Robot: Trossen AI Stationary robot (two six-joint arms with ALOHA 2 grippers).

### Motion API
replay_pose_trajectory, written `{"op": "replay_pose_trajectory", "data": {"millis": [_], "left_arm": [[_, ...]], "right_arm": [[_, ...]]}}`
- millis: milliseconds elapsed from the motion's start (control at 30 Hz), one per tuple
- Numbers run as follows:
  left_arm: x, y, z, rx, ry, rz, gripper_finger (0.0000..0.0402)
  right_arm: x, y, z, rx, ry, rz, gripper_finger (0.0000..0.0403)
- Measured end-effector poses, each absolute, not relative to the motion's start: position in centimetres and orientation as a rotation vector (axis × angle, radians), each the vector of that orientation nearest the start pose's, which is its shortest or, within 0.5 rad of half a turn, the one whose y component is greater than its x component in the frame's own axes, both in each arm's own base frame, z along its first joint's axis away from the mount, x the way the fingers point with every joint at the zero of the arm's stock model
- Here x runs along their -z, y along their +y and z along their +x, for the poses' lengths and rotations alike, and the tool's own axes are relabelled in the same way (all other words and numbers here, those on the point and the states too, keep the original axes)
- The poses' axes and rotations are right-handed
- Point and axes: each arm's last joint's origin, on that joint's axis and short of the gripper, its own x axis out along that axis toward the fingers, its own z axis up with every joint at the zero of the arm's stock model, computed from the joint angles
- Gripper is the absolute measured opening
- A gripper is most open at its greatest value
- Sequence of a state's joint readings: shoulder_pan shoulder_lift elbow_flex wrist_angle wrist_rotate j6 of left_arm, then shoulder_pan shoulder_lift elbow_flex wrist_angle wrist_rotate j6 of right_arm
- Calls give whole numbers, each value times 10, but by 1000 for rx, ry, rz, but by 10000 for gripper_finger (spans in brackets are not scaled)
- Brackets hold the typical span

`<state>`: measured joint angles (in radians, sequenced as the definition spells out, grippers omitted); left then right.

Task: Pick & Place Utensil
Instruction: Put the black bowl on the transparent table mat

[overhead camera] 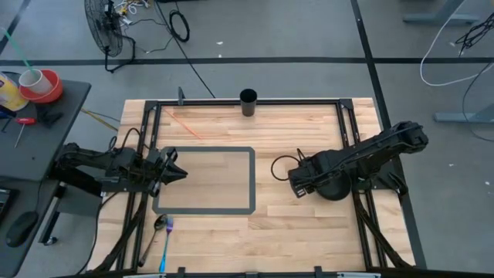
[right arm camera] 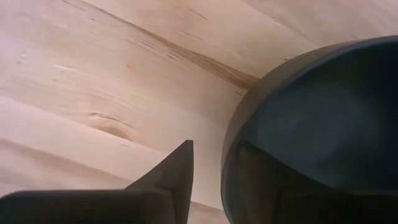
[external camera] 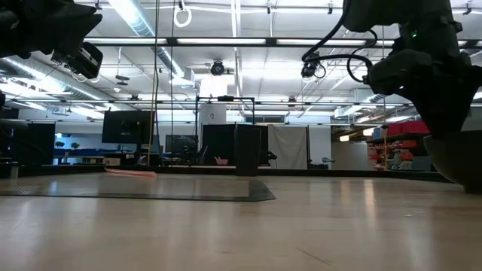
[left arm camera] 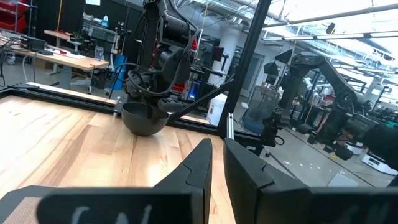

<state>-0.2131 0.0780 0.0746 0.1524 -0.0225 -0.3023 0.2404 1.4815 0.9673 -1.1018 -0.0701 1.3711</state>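
Overhead, landmark: the grey-outlined mat (overhead camera: 204, 180) on the wooden table (overhead camera: 309, 232) — every place below is given from it.
Overhead, utensil: a dark spoon (overhead camera: 155, 228) lies just off the mat's near-left corner, touching or almost touching a blue-handled utensil (overhead camera: 165, 245) beside it; neither is held, so the pick is judged not yet begun.
Overhead, left gripper (overhead camera: 179, 174): it sits over the mat's left edge with its tips drawn nearly together, empty, pointing across the mat — probably a waiting pose.
Overhead, right gripper (overhead camera: 296, 186): it is to the right of the mat, closing on the wall of a dark bowl (overhead camera: 333, 185), likely to carry it toward the mat.
Overhead, cup: a black cup (overhead camera: 248, 102) stands at the table's far edge, well beyond the mat, another possible target.
Table-level, mat: its edge (external camera: 226, 197) shows as a thin dark strip; both arms hang above it and the spoon cannot be made out.
Left wrist, fingers (left arm camera: 198, 171): a narrow slit shows between them, nothing in it; past the mat's right side the bowl (left arm camera: 144, 118) sits under the other arm.
Right wrist, jaws: one finger (right arm camera: 177, 171) is outside the bowl's rim (right arm camera: 249, 115) and the other seems to be inside it, so the jaws look to be closing on the bowl wall.
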Motion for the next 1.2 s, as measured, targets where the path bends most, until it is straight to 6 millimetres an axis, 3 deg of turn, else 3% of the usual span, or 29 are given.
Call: {"op": "replay_pose_trajectory", "data": {"millis": [300, 600, 733, 933, 1200], "left_arm": [[-198, -20, 96, 211, -118, -318, 46], [-198, -20, 96, 211, -118, -318, 46], [-197, -20, 96, 211, -118, -318, 46], [-198, -20, 96, 211, -118, -318, 46], [-197, -20, 96, 212, -118, -318, 46]], "right_arm": [[-183, 60, 218, 901, 1522, 933, 69], [-184, 61, 218, 839, 1549, 910, 9], [-201, 65, 225, 812, 1514, 855, 10], [-240, 76, 253, 726, 1439, 715, 4], [-253, 89, 326, 524, 1542, 351, 4]]}}
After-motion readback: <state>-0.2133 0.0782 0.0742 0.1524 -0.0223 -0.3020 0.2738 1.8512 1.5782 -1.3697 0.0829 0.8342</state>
